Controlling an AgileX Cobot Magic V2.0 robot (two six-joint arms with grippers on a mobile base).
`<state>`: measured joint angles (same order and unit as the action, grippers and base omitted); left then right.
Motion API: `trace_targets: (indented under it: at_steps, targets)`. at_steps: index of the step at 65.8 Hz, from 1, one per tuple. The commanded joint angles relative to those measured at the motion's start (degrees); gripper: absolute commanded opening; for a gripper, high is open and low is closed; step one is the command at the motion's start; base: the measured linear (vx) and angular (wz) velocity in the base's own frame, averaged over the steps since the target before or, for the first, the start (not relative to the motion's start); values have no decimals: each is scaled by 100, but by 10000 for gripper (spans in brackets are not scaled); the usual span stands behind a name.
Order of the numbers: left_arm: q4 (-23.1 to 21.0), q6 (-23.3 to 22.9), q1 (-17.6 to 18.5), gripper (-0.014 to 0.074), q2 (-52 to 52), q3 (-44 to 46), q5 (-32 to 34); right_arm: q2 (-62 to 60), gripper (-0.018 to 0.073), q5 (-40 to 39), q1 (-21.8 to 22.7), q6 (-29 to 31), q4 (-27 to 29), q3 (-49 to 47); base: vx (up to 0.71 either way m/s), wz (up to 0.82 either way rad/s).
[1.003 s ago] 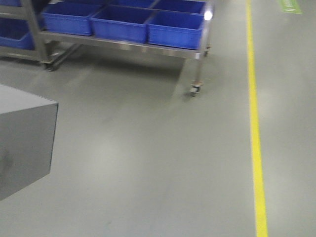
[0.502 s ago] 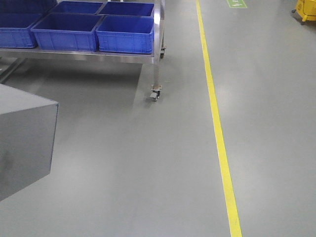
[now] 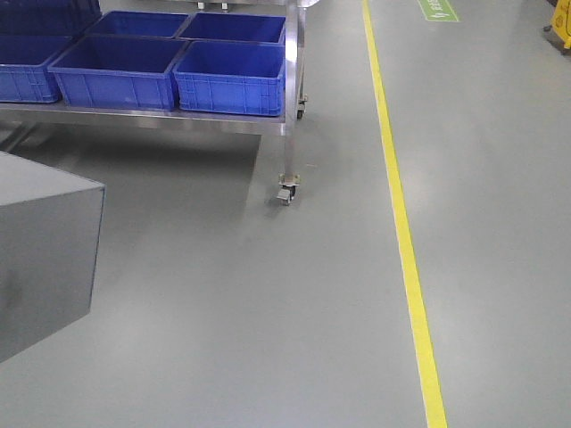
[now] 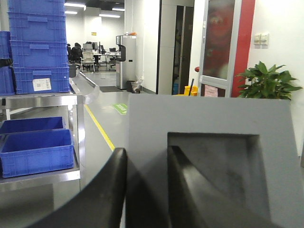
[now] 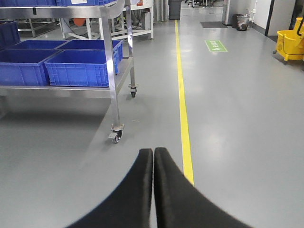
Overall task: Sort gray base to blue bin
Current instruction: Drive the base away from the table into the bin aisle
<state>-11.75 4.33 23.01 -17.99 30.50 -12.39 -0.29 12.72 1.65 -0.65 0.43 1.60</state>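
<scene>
Left wrist: gray base [image 4: 209, 118] clamped in left gripper [image 4: 146, 159].

Front view: the left edge cuts the base [image 3: 45, 259], so only one corner and two faces show. The same edge cuts the leftmost bin [image 3: 20, 80], and the cart [image 3: 290, 107] runs out at the top. Left wrist view: the base fills the lower frame and hides the floor behind it. Its bottom is cut off, as are the roots of the left tool [image 4: 146, 152]. The label [image 4: 42, 84] on a stacked bin [image 4: 38, 52] is too small to read. Right wrist view: the right tool [image 5: 153, 151] leaves by the bottom edge, and the right edge clips the mop bucket [image 5: 290, 45].
</scene>
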Motion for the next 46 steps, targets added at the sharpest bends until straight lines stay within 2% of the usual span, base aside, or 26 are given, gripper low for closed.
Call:
trace_targets:
  at_steps: [1, 46]
  targets:
    - [-83, -75, 22, -6, -47, 154, 602, 103, -5, -413, 15, 65, -43, 11, 36, 7]
    - [-83, -75, 22, -6, -47, 154, 602, 103, -5, -413, 15, 65, -43, 11, 35, 8]
